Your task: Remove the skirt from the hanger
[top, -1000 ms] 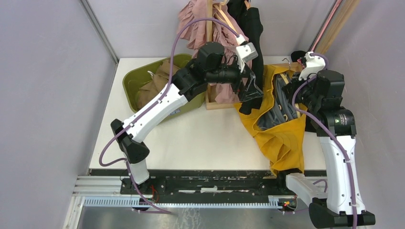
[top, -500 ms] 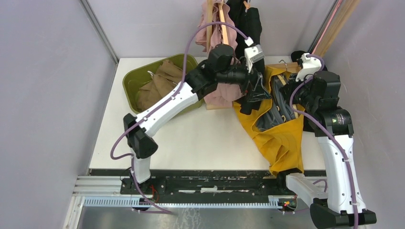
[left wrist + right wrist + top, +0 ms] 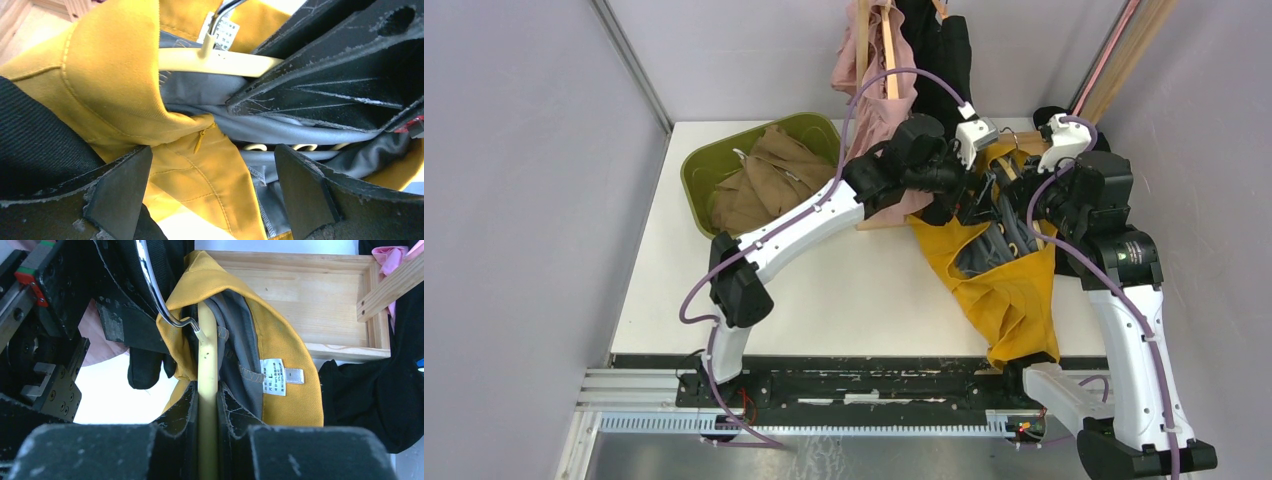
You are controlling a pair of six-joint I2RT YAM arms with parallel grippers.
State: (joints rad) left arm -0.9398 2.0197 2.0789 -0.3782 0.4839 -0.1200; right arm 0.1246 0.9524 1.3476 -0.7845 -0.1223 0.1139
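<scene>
left pincer (image 3: 212,192) now seemingly at the rumpled yellow skirt (image 3: 1009,290)

White-black arms (image 3: 804,225), purple cables (image 3: 894,75), scuffed black fingers (image 3: 120,187)

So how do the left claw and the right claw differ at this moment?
The left claw is open, with the skirt between its fingers; the right claw is shut on the hanger. The left claw grips nothing yet; the right claw holds firmly. Both are at the skirt's waist.
</scene>
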